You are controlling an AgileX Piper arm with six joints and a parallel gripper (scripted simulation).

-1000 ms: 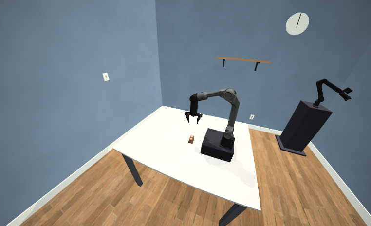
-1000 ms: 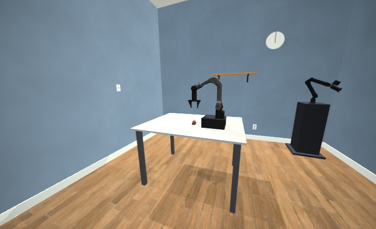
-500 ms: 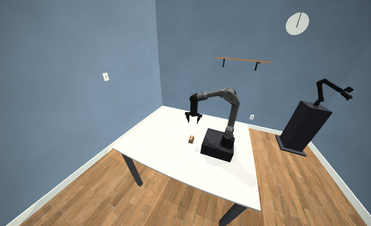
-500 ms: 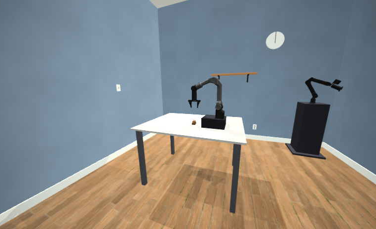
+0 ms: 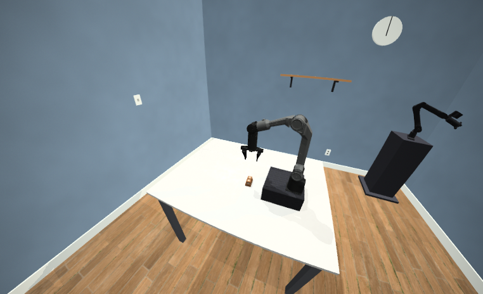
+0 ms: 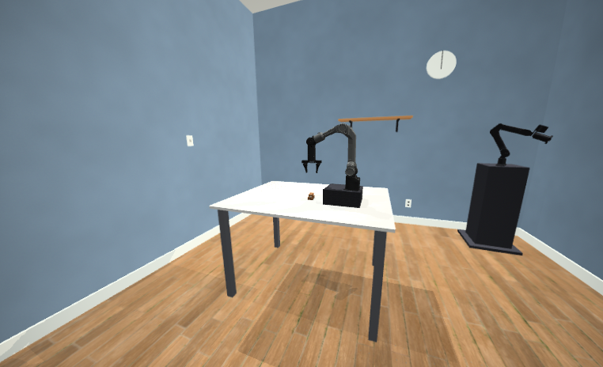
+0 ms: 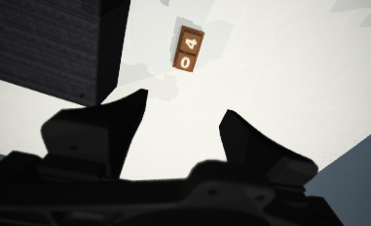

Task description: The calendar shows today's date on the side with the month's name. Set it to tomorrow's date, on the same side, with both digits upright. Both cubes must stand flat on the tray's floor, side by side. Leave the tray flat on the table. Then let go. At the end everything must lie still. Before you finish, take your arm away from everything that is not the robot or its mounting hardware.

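The calendar (image 5: 248,180) (image 6: 310,195) is a small brown block on the white table, in front of the arm's base. In the wrist view its two brown cubes lie side by side; one cube (image 7: 191,42) shows a white 4 on top, the other cube (image 7: 185,62) a white 0. The 4 is turned relative to the 0. The tray's walls, the month's name and the side digits cannot be made out. My gripper (image 5: 251,159) (image 6: 311,172) (image 7: 186,109) is open and empty, pointing down, well above the table and off to one side of the calendar.
The arm's dark base box (image 5: 283,199) (image 6: 342,197) (image 7: 43,49) stands on the white table (image 5: 206,193) (image 6: 267,200) close beside the calendar. A wall shelf (image 5: 315,77) and a dark pedestal (image 5: 397,166) with a second small arm are away from the table.
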